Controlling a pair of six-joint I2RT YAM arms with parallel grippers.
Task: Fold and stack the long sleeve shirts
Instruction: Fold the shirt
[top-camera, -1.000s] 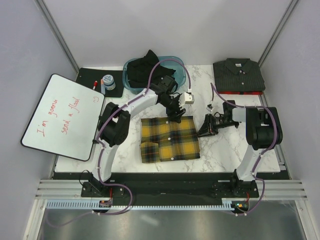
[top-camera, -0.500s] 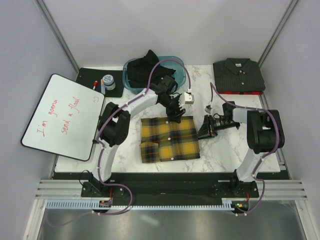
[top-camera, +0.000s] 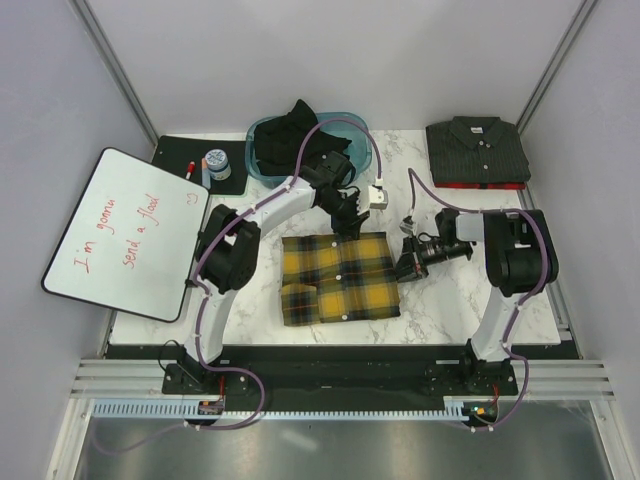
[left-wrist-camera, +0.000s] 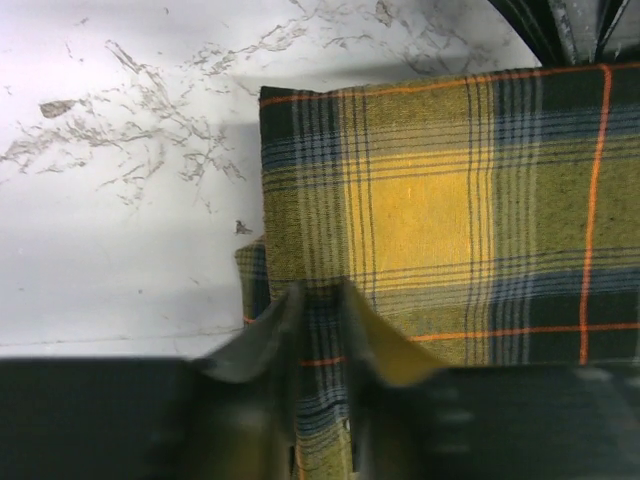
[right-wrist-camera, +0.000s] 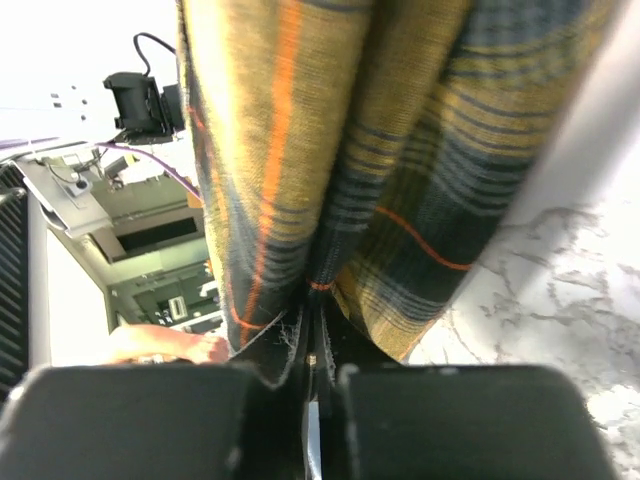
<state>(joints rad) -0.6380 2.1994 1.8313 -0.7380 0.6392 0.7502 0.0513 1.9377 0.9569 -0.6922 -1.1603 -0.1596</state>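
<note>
The yellow-and-black plaid shirt (top-camera: 340, 280) lies folded in a rectangle mid-table. My left gripper (top-camera: 343, 228) is at its far edge, and the left wrist view shows that gripper (left-wrist-camera: 320, 292) shut on a pinch of the plaid cloth (left-wrist-camera: 420, 200). At the shirt's right edge my right gripper (top-camera: 402, 268) is low; in the right wrist view this gripper (right-wrist-camera: 315, 320) is shut on the plaid hem (right-wrist-camera: 300, 150). The dark charcoal shirt (top-camera: 477, 148) sits folded at the back right. The black shirt (top-camera: 290, 135) is heaped in a teal basin (top-camera: 366, 152).
A whiteboard (top-camera: 125, 232) with red writing overhangs the table's left side. Behind it lies a black mat (top-camera: 230, 178) with a marker and a small jar (top-camera: 216, 162). Something red (top-camera: 480, 185) shows under the charcoal shirt.
My left gripper has closed on the plaid shirt's far edge. My right gripper has moved left to the shirt's right edge and closed on it.
</note>
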